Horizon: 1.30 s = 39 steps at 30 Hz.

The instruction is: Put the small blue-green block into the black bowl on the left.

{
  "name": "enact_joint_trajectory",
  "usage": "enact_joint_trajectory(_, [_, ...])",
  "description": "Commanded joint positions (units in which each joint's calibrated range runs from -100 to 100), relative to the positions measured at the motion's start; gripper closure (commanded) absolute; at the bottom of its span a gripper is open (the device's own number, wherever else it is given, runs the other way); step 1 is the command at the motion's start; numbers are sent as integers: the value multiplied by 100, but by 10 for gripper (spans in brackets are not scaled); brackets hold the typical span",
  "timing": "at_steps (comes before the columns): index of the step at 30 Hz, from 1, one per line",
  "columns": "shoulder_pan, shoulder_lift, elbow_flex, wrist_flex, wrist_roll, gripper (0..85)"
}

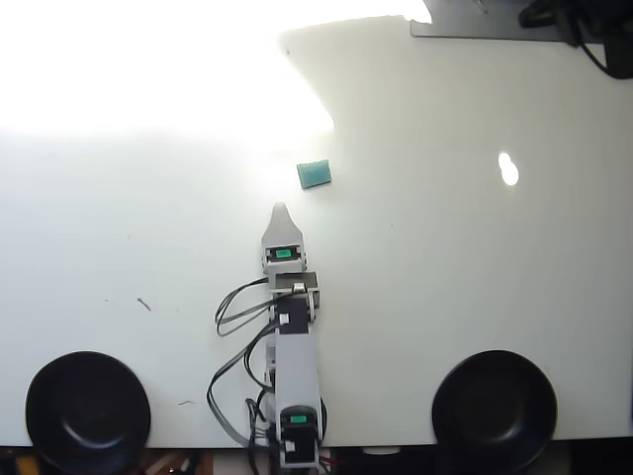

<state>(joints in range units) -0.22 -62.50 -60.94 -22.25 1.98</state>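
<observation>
The small blue-green block (315, 174) lies flat on the white table, a little above the middle of the overhead view. My gripper (279, 210) points up the picture, its pale tip just below and left of the block and apart from it. Only one tip shows, so the jaws' state is hidden. The black bowl (87, 411) sits at the lower left corner, far from both block and gripper.
A second identical black bowl (495, 409) sits at the lower right. Black cables (237, 309) loop out left of the arm. Strong glare washes out the upper left of the table (148, 79). A grey plate (475, 25) and dark cables lie at the top right edge.
</observation>
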Motion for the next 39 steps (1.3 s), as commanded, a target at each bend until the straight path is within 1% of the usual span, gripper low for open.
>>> enact_joint_trajectory(1, [-54, 396, 660, -32, -34, 388])
enact_joint_trajectory(10, [-239, 2056, 2157, -576, -63, 390])
enact_joint_trajectory(16, [-322, 2720, 2915, -965, -137, 391])
enact_joint_trajectory(25, [-425, 3342, 3340, -1143, -278, 391])
enact_joint_trajectory(31, [-581, 4059, 4126, -1346, -400, 392])
enact_joint_trajectory(35, [-591, 4231, 4190, -1362, -474, 394])
enact_joint_trajectory(39, [-611, 4424, 4200, -1419, -479, 410])
